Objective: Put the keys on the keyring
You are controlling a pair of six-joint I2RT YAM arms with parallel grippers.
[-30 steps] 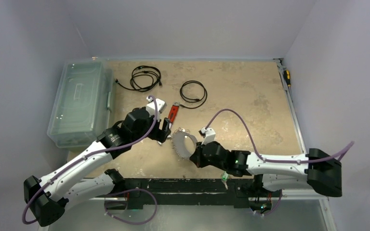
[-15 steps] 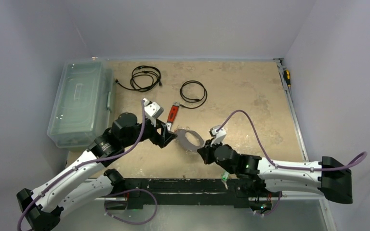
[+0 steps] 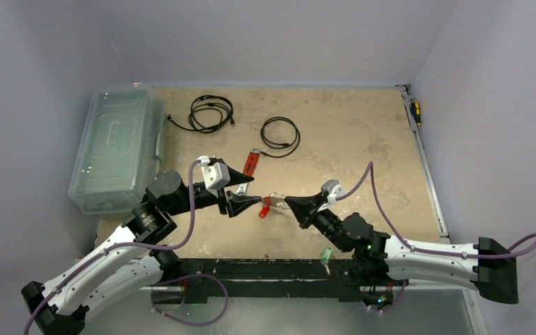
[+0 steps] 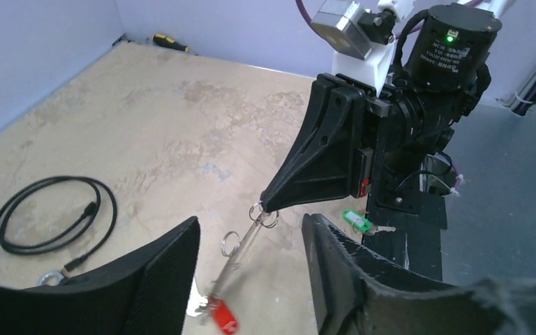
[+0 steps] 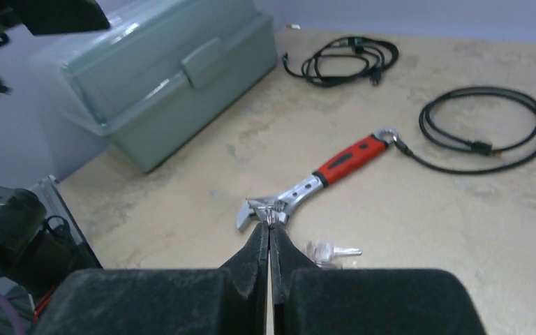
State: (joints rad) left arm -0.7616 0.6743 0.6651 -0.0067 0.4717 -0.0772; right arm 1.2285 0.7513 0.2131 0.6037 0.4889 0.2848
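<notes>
- Currently the right gripper [image 5: 271,225] has its fingers pressed together on the top of the keyring [image 4: 248,239], which hangs from its tips and shows only as a thin wire line.
- At the wire's low end sits the red key [image 4: 222,315], inside the gap of the left gripper [image 4: 251,227], whose fingers stand wide apart and clamp nothing.
- Meanwhile the green key [image 4: 354,220] lies at the table's near edge by the arm bases, and small silver rings hang on the keyring.
- Risk: that tip-only pinch on slick wire looks weak, so a tug or twist from the left side could pull the ring free and drop it.
- Risk: if the left fingers close off-line, they may bat the red key aside.
- Against half a second ago, the ring no longer shows as an open oval, the red key has come into sight, and the two grippers now face tip to tip.
</notes>
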